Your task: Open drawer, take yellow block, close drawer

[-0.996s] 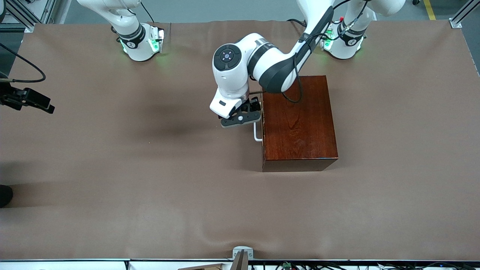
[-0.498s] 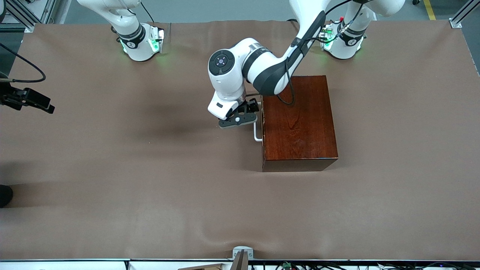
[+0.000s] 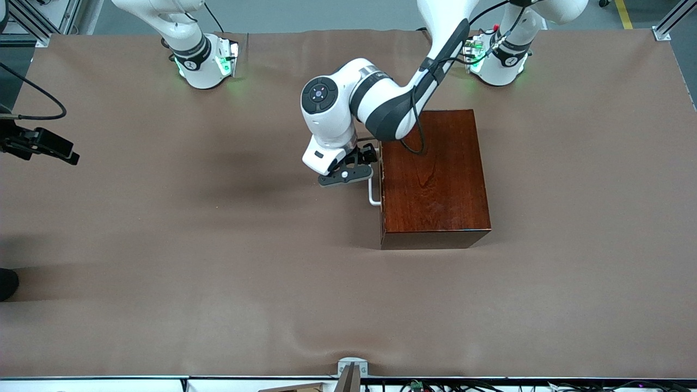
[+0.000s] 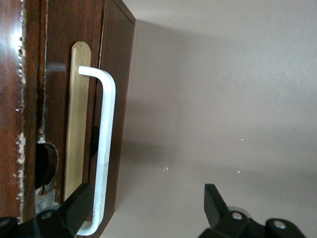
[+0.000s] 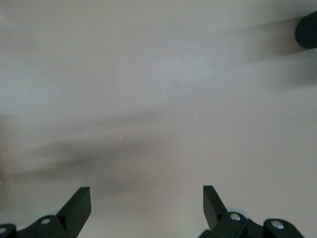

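The glossy mahogany box (image 3: 435, 179) stands on the table near the left arm's base. Its drawer (image 4: 94, 99) is shut, with the dark front facing the right arm's end of the table. The white bar handle (image 3: 373, 193) (image 4: 105, 144) sticks out from that front. My left gripper (image 3: 348, 170) (image 4: 147, 206) hangs in front of the drawer, open; the handle's end lies just inside one finger (image 4: 78, 208), and nothing is gripped. My right gripper (image 3: 65, 153) (image 5: 146, 203) waits open over bare table at the right arm's end. The yellow block is hidden.
Brown cloth (image 3: 218, 261) covers the whole table. Both arm bases (image 3: 204, 65) (image 3: 498, 62) stand along its edge farthest from the front camera. A small metal bracket (image 3: 351, 367) sits at the nearest edge. A dark round object (image 5: 308, 29) shows at the border of the right wrist view.
The left arm's wrist has swung slightly toward the right arm's end of the table, and its gripper has stayed by the handle. The right arm has not moved.
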Robot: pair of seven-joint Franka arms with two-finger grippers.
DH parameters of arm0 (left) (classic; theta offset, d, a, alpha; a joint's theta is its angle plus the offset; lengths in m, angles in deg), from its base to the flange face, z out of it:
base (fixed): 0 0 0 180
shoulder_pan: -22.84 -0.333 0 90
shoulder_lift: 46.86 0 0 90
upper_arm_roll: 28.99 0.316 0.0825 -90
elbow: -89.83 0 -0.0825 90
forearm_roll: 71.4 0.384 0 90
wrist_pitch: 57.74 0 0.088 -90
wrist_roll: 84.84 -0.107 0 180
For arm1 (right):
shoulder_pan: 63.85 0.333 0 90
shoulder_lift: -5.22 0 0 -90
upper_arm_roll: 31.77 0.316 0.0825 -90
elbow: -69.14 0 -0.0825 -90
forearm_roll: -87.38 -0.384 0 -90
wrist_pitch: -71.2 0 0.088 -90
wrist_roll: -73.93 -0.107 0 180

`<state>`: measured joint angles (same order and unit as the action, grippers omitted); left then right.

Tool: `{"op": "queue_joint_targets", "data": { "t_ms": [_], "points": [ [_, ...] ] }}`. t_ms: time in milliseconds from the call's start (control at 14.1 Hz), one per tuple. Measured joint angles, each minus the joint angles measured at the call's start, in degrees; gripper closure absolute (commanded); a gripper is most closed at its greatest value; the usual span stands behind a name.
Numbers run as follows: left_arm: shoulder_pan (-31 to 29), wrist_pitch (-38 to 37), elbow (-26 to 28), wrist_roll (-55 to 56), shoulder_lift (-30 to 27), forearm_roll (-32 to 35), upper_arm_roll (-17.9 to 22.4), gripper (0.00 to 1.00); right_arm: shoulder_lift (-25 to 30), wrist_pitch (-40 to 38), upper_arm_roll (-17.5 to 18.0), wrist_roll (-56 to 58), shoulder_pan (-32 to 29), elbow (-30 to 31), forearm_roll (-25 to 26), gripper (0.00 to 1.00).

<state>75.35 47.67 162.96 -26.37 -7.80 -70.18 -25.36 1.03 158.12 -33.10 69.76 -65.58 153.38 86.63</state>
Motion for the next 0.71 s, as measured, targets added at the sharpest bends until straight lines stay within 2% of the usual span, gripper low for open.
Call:
{"op": "queue_joint_targets", "data": {
  "t_ms": [711],
  "points": [
    [0.0, -1.2, 0.0, 0.0, 0.8, 0.0, 0.0, 0.00, 0.0, 0.0, 0.0, 0.0, 0.0, 0.0, 0.0, 0.00]
  ]
}}
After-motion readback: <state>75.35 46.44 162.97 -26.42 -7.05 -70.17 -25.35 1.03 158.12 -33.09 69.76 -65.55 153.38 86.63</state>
